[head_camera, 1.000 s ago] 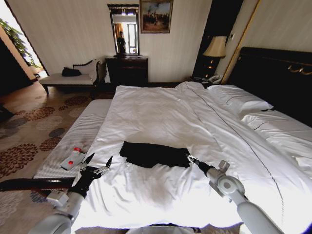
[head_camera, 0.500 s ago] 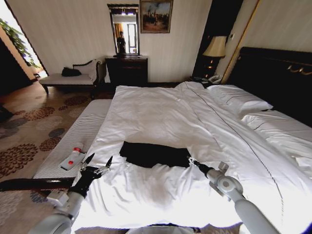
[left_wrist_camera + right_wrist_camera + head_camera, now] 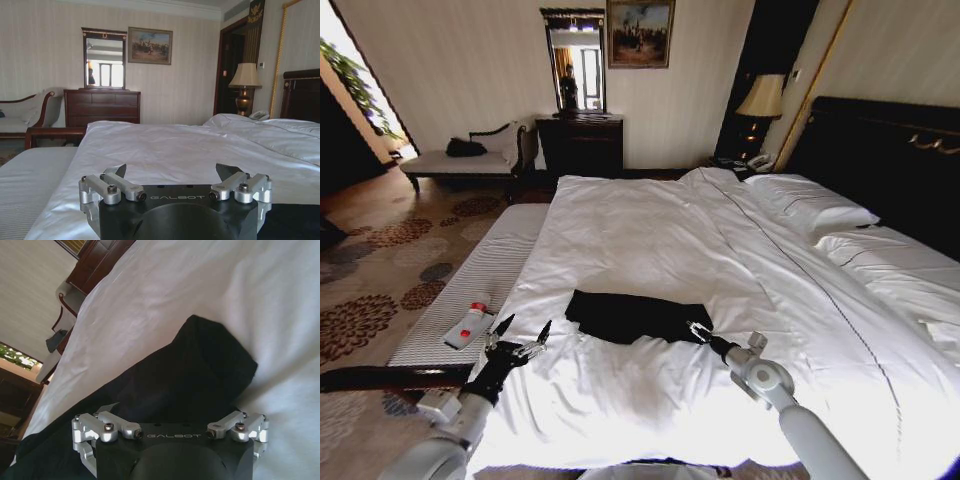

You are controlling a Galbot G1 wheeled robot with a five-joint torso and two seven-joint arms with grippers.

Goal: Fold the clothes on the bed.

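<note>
Shirt: the black shirt [image 3: 636, 316] lies folded into a flat band across the near half of the bed [image 3: 650, 230], on the white duvet, closer to the bed's left edge than to the pillows.
Right gripper: the right gripper [image 3: 700, 332] sits low at the shirt's right end, tips at the fabric edge; in the right wrist view black cloth [image 3: 165, 385] spreads out just ahead of the fingers [image 3: 107, 416]. The jaws are open, not pinching the fabric.
Left gripper: the left gripper [image 3: 520, 336] hangs at the bed's left edge, well apart from the shirt, jaws spread wide with nothing between them; the left wrist view shows both fingers [image 3: 120, 172] splayed over bare white sheet.
Bench: a grey striped bench [image 3: 470, 290] runs alongside the bed on the left.
Bottle: a small white bottle [image 3: 468, 325] with a red cap lies on the bench, just beside the left gripper.
</note>
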